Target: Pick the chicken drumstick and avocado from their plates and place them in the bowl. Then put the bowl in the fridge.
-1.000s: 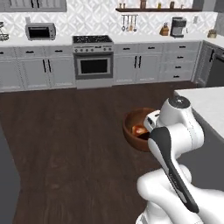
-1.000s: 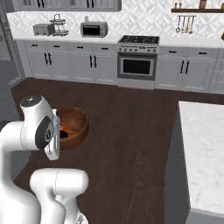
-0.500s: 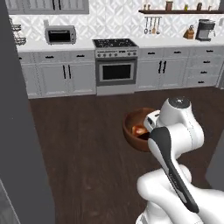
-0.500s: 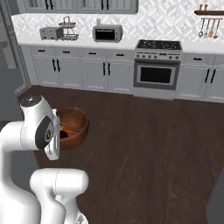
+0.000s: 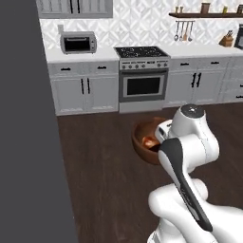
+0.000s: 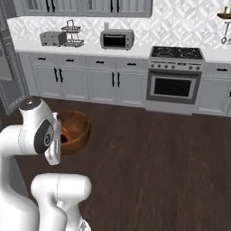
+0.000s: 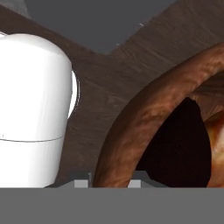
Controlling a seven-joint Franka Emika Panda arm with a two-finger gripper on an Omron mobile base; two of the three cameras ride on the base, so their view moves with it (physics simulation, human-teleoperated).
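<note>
My gripper (image 7: 108, 182) is shut on the rim of the reddish-brown bowl (image 7: 144, 116), with a dark fingertip on either side of the wall. The bowl (image 5: 144, 140) hangs above the dark wood floor, just ahead of my arm; in the right base view the bowl (image 6: 75, 131) shows partly behind my white forearm. Inside it lie the dark avocado (image 7: 179, 148) and the orange-brown chicken drumstick (image 7: 217, 142), also seen as an orange patch (image 5: 151, 142). A tall dark grey slab, probably the fridge (image 5: 28, 118), fills the left. The plates are out of view.
A grey panelled door (image 6: 8, 67) stands at the far left. Grey cabinets with a stove (image 5: 142, 78) and a microwave (image 5: 78, 43) line the back wall. A toaster (image 6: 52, 38) and a wire rack (image 6: 73, 34) sit on the counter. Dark wood floor (image 6: 158, 153) lies ahead.
The base has turned left: the whole kitchen has slid to the right in both views and the grey slab has come in at the left. The bowl stays held the same way.
</note>
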